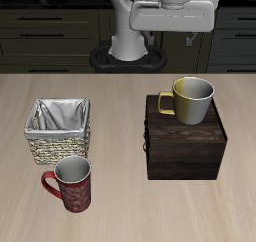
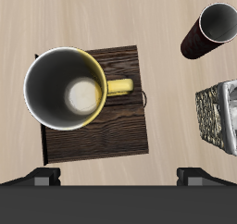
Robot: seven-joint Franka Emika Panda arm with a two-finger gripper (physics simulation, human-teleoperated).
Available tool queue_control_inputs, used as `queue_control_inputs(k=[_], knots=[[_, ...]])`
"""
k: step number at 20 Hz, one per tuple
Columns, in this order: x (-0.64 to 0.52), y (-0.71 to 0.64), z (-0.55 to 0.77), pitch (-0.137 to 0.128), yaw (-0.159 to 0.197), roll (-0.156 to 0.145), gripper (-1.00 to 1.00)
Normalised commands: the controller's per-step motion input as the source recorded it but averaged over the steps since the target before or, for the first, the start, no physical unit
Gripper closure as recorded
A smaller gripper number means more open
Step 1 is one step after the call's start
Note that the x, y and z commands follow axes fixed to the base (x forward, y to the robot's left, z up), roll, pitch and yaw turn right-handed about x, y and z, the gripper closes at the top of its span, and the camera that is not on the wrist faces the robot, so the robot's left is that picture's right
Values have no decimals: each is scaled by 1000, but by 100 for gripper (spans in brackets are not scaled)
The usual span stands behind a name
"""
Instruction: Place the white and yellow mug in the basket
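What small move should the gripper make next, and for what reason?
Probably descend straight toward the olive-yellow mug with pale inside. It stands upright on the dark brown wooden box, ungrasped, and the gripper hangs high above it. The beige wicker basket holds no mug yet.

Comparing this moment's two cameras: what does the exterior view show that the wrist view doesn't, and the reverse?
Only the exterior view shows the robot arm, the dark cabinets behind the table, and the whole basket with its grey lining. Only the wrist view looks straight down into the white and yellow mug, showing its pale bottom. Both show that mug standing upright on the dark wooden box, the red mug, and the wooden tabletop.
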Motion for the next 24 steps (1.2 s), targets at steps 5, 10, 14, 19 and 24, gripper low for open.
queue_control_inputs(k=[5, 10, 14, 19, 24], knots=[[320, 43, -21, 32, -23, -38, -100], [193, 120, -40, -12, 11, -8, -100], [97, 52, 53, -49, 22, 12, -100], [108, -28, -49, -3, -15, -4, -100], [53, -26, -158, 7, -9, 7, -100]])
